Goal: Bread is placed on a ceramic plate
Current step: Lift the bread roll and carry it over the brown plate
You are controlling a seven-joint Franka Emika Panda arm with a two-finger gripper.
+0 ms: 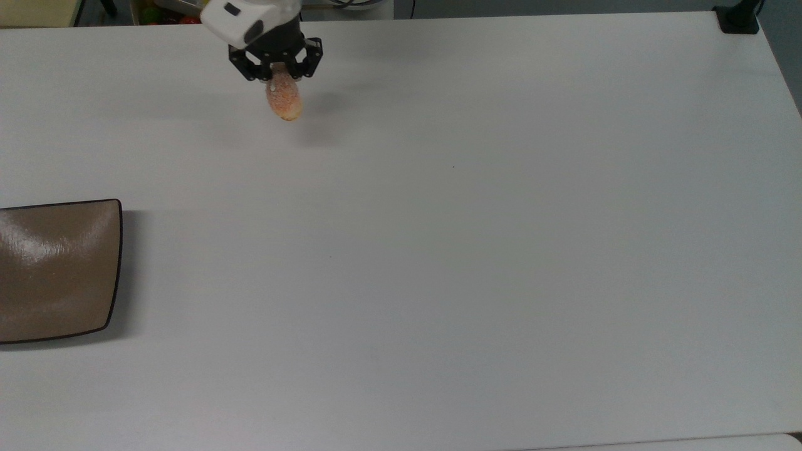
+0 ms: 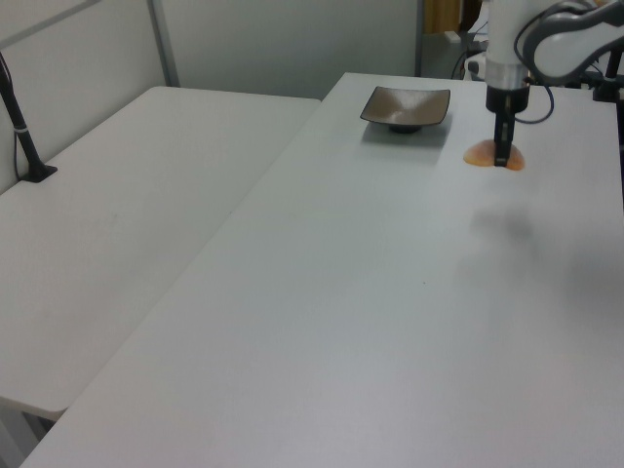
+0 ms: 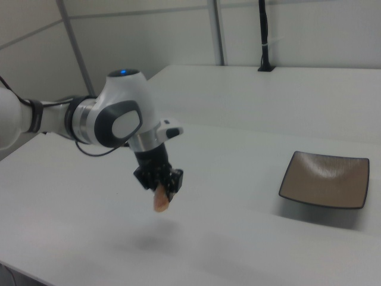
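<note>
The bread [image 1: 284,98], a small orange-tan speckled bun, hangs in the air above the white table, held at its upper end by my gripper [image 1: 276,74], which is shut on it. From the side the bread [image 2: 495,156] shows behind the dark fingers [image 2: 502,136], and its shadow lies on the table below. In the right view the bread [image 3: 161,199] dangles under the gripper [image 3: 159,186]. The ceramic plate [image 1: 56,269], glossy taupe-brown and square, sits bare at the top view's left edge, far from the bread; it also appears as the plate [image 2: 407,105] and the plate [image 3: 325,179].
The white table [image 1: 438,250] spreads wide between bread and plate. A bin with coloured items [image 1: 188,9] sits beyond the table's far edge near the arm. A black post base [image 1: 738,17] stands at the top view's upper right corner.
</note>
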